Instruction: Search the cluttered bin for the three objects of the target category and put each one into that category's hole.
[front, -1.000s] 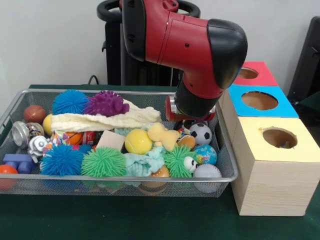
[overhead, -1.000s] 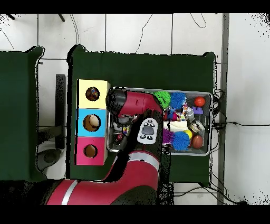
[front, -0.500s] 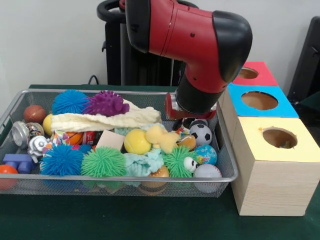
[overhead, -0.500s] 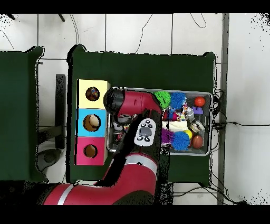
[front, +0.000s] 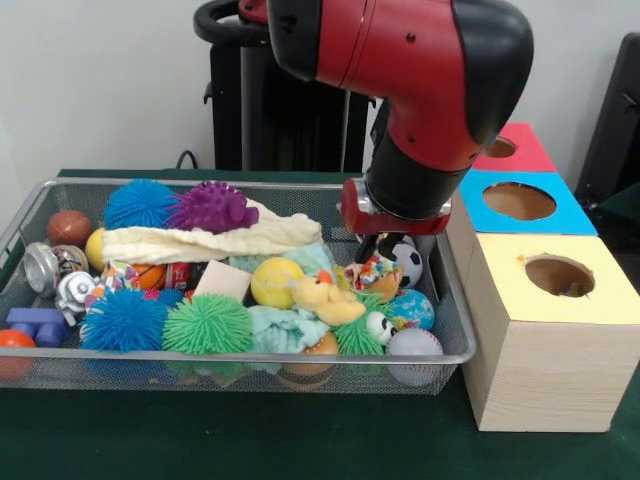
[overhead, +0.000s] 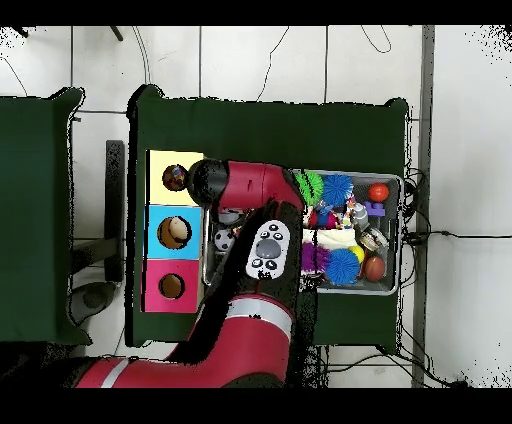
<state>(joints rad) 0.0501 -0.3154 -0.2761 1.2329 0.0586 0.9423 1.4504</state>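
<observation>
Front view: gripper (front: 385, 262) is pinching a small white dotted fabric piece (front: 373, 272) just above the clutter near the right end of the silver wire-mesh bin (front: 240, 355). Round hole in the yellow-topped wooden box (front: 558, 275) is standing beside that end; something small sits inside, identity unclear. Red-and-black arm (front: 420, 80) has risen a little, wrist tilted.

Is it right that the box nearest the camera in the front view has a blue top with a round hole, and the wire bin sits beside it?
Not quite. In the front view the nearest box has a yellow top with the round hole; the blue-topped box is behind it. The wire bin does sit beside it.
</observation>
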